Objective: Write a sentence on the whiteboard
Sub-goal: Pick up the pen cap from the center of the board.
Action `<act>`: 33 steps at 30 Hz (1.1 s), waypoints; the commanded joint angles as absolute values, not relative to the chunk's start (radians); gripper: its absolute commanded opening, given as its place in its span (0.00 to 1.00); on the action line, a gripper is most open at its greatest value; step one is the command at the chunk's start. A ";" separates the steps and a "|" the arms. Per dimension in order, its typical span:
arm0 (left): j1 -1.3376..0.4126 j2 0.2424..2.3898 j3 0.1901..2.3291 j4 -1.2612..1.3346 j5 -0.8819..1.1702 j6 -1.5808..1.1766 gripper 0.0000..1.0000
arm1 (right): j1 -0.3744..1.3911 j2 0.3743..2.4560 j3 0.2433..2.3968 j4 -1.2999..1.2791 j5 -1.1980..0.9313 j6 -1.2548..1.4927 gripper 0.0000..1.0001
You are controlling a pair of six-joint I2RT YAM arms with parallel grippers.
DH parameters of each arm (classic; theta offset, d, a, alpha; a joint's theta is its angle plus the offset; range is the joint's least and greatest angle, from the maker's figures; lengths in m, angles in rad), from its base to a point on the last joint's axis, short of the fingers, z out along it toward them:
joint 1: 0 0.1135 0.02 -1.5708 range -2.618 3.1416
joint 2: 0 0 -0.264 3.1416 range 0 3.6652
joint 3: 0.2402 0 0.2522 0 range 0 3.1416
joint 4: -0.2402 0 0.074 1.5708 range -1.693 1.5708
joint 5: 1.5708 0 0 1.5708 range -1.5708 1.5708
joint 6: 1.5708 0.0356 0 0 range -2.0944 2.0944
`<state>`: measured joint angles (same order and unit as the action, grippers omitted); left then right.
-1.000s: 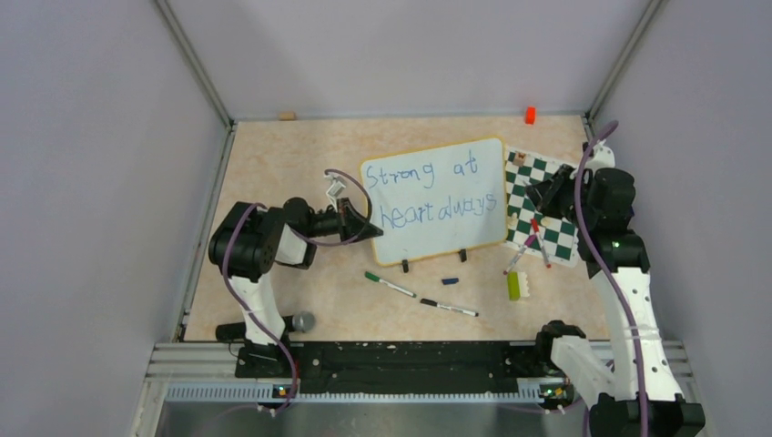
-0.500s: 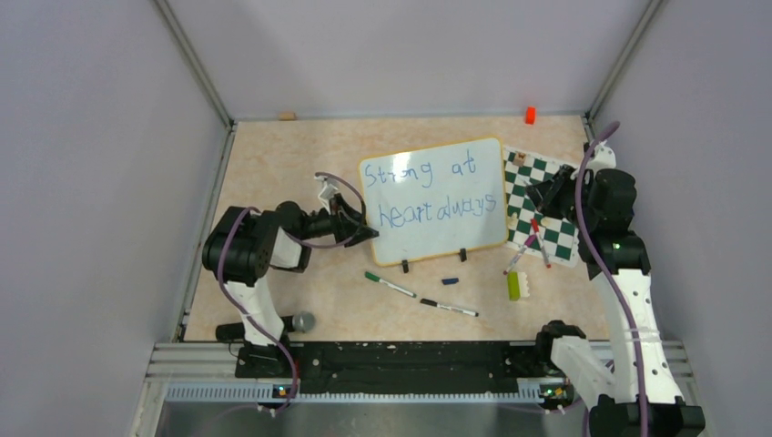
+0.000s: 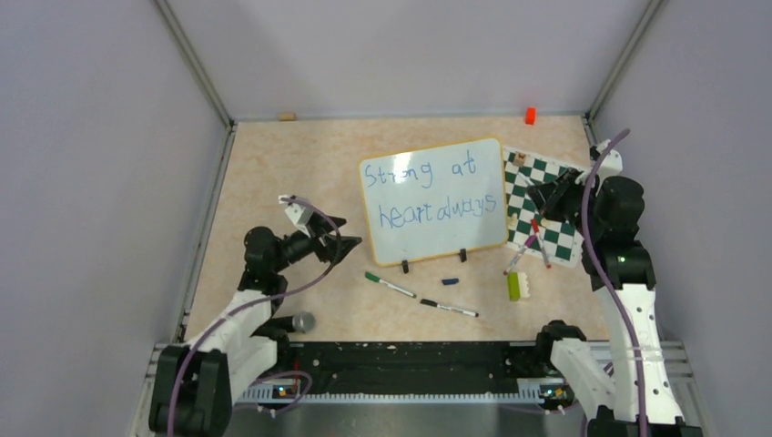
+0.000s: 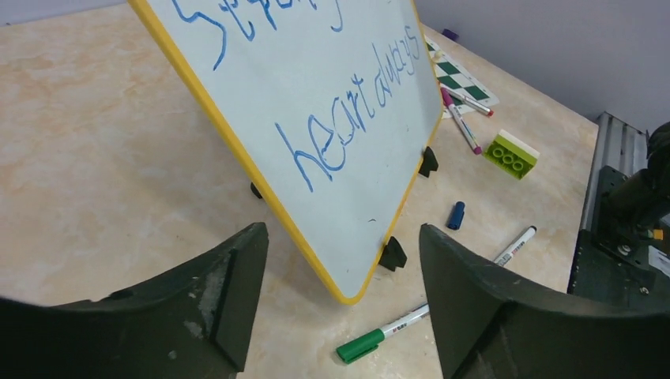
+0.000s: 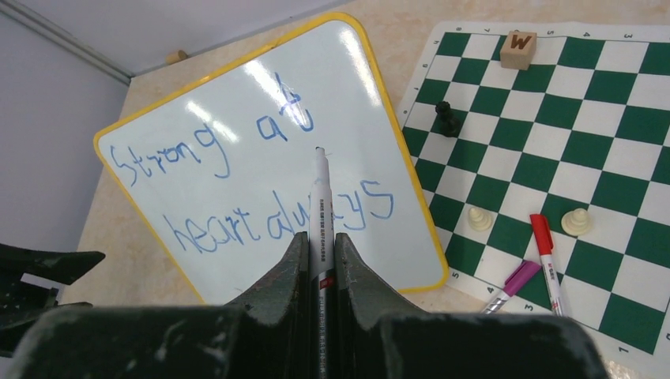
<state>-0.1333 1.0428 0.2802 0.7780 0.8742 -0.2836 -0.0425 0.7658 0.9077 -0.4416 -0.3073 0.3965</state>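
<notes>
The whiteboard (image 3: 437, 241) stands tilted on two black clip feet at mid-table, its yellow rim showing in the left wrist view (image 4: 237, 150). The sentence (image 3: 435, 191) is in blue, two lines, "Strong at" over "heart always" (image 5: 272, 225). My left gripper (image 3: 338, 233) is open just left of the board's near left corner, touching nothing (image 4: 341, 237). My right gripper (image 3: 549, 194) hovers just right of the board. It is shut (image 5: 320, 237) on a white marker (image 5: 320, 189), whose bare tip points at the board.
A green-and-white chessboard (image 3: 557, 238) with a few pieces, a red marker (image 3: 540, 240) and a purple one lies right of the board. In front lie a green-capped marker (image 3: 390, 285), a black-capped marker (image 3: 448, 308), a blue cap (image 3: 450, 281) and a green brick (image 3: 513, 286).
My left gripper has opened off the whiteboard's left edge and drawn back up and slightly left. The right arm has shifted slightly, still holding the marker.
</notes>
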 commanded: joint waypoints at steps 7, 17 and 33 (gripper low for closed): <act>-0.137 0.620 0.182 0.360 0.696 -0.199 0.99 | -0.049 0.736 0.909 -0.420 -0.340 0.414 0.00; -0.137 0.564 0.180 0.333 0.806 -0.143 0.99 | -0.049 0.702 0.896 -0.444 -0.356 0.413 0.00; -0.135 0.531 0.320 0.075 0.533 -0.192 0.99 | -0.049 0.640 0.864 -0.505 -0.481 0.436 0.00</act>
<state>-0.1345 0.6323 0.3336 0.0978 0.6617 -0.1539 -0.0425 0.6800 0.8936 -0.5102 -0.3992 0.4141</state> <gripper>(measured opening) 0.986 0.090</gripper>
